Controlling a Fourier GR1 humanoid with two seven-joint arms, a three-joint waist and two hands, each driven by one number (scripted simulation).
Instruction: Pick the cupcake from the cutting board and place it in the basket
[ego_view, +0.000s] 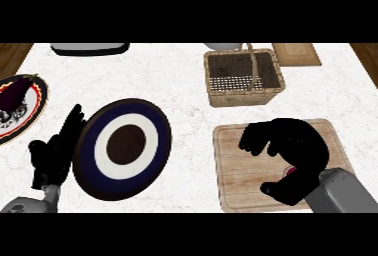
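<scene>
Right hand is what I see nearest, curled down over the cutting board; a sliver of pink under the palm looks like the cupcake, but the fingers are curved and open, not closed around it, and it lies on the board. At the lower left my left hand rests with straight fingers beside a blue-ringed plate. Beyond the board stands the basket, with nothing between them. Another plate sits at the left edge.
</scene>
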